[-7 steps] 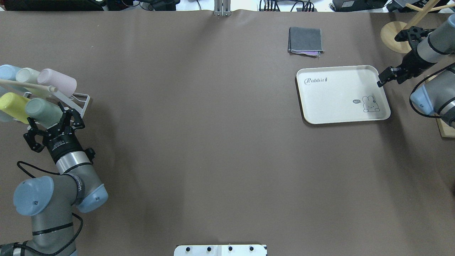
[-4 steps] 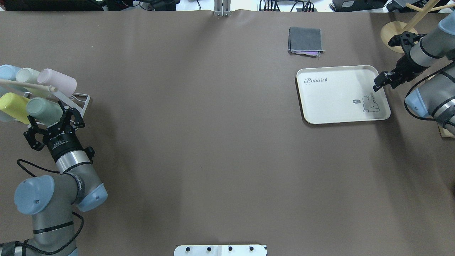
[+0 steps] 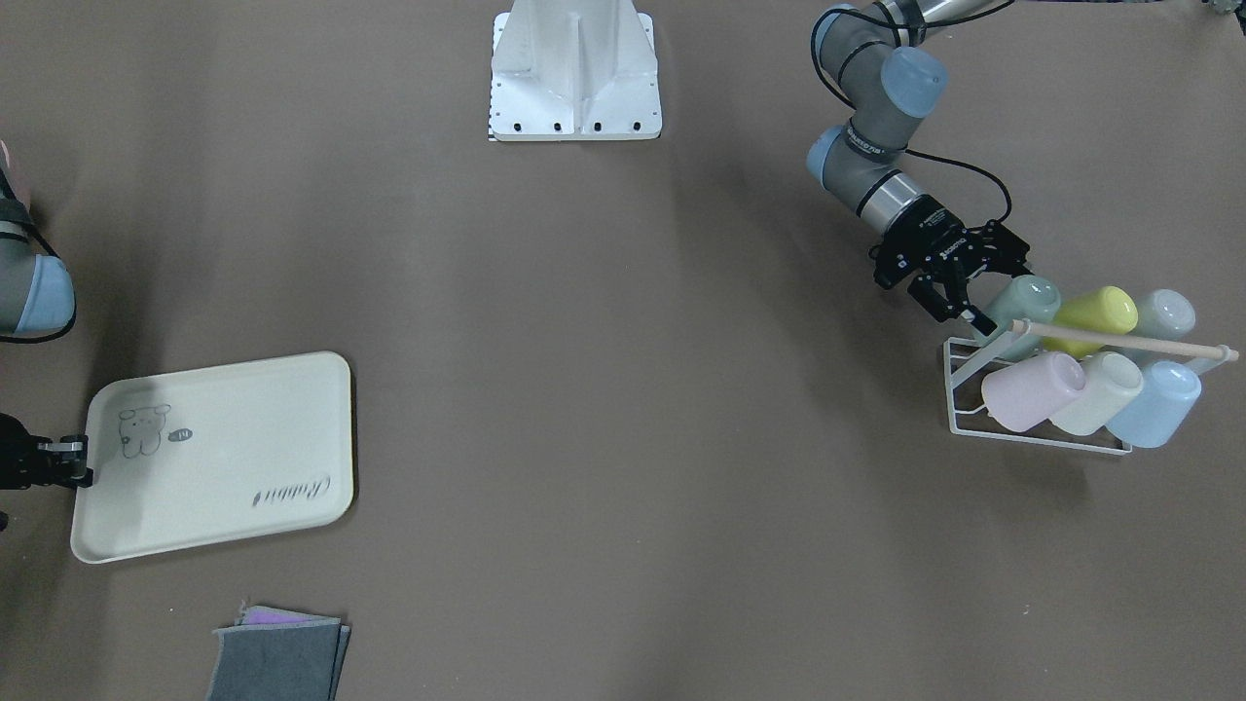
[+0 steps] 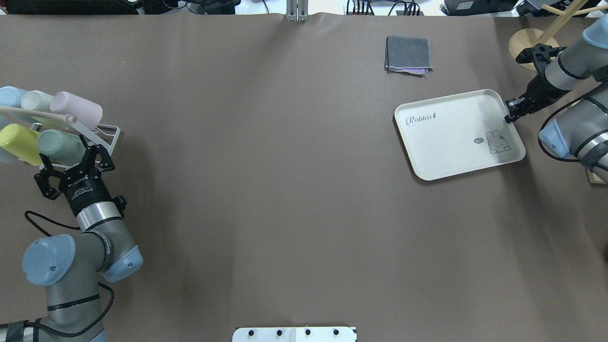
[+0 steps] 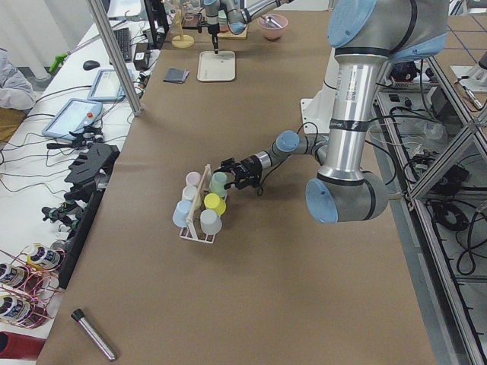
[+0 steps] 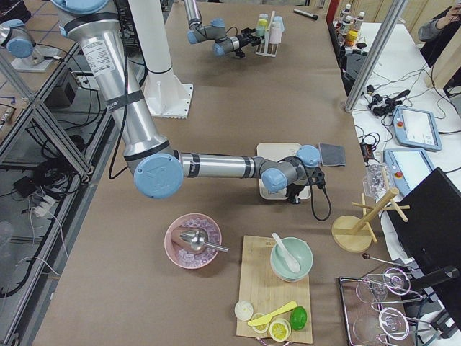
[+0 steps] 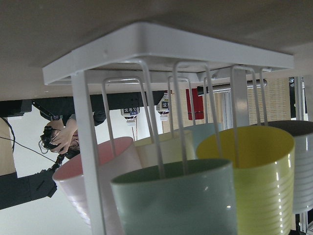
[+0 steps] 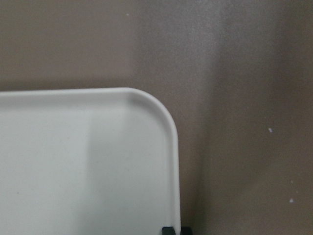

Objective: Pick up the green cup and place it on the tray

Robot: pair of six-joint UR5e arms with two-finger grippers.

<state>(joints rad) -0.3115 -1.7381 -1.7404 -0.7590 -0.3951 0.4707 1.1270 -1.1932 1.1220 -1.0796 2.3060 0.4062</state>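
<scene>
The green cup (image 4: 59,146) lies tilted on a prong at the near right of the white wire rack (image 4: 108,134), its mouth towards my left gripper; it also shows in the front view (image 3: 1022,298) and fills the bottom of the left wrist view (image 7: 181,200). My left gripper (image 4: 67,159) is open, its fingers either side of the cup's near end. The cream tray (image 4: 451,140) with the "Rabbit" print lies at the right, turned askew. My right gripper (image 4: 511,112) is shut on the tray's far right rim corner, which the right wrist view shows (image 8: 168,132).
The rack also holds a yellow-green cup (image 4: 16,141), a pink cup (image 4: 76,108), a cream one and pale blue ones under a wooden rod. A folded grey cloth (image 4: 408,54) lies beyond the tray. A round wooden stand base (image 4: 525,47) is at far right.
My right gripper has come to the tray's far right corner, and the tray has turned, its left end swinging towards the robot. My left gripper has barely moved.
</scene>
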